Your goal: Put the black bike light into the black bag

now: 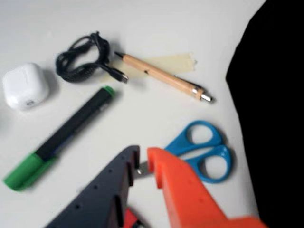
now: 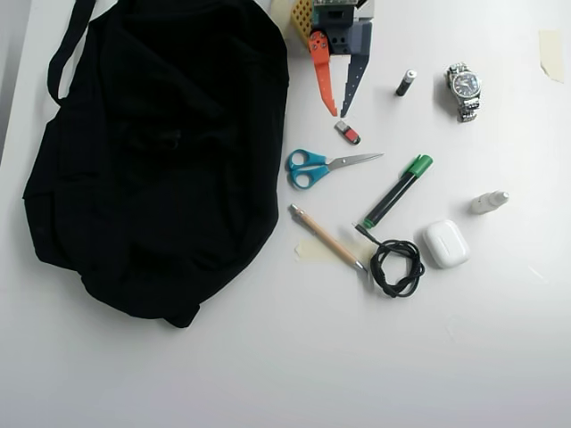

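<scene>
Bag, floppy black fabric, covers the desk's left half in the overhead view; no open mouth shows, so a drop may land on cloth. Gripper, near the top edge, is narrowly parted and empty. The light, seemingly the small smooth dark piece to its right, could squirt from hard fingers.

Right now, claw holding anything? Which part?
Nothing held. The claw is open and empty in the overhead view, hovering above the table beside the black bag.
</scene>
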{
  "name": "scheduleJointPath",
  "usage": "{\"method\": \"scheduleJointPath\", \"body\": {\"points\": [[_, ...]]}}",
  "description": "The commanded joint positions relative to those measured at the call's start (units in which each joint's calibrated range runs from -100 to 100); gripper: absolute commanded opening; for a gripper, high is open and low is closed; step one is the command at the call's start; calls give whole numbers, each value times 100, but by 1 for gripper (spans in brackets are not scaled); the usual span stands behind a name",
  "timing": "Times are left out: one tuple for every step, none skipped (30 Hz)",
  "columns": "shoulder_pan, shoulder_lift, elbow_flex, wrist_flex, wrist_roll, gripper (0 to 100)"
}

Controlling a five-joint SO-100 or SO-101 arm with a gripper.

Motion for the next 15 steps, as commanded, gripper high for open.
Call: {"method": "scheduleJointPath", "body": {"points": [[45,-150,203,-124,-29,2],[45,-150,275,-98,-29,2],[45,-150,383,-63,-29,2],[45,-150,518,-20,-29,2],[45,-150,688,31,-29,2],[45,-142,841,100,-29,2],[45,-92,850,230,-24,2],[45,-101,850,497,-24,2],[45,-134,850,815,-29,2],[45,-134,850,1091,-29,2],[45,-150,850,1315,-29,2],[45,-167,850,1496,-29,2],[45,-167,850,1651,-29,2],[45,-175,850,1806,-29,2],[38,-175,850,1883,18,2]]}}
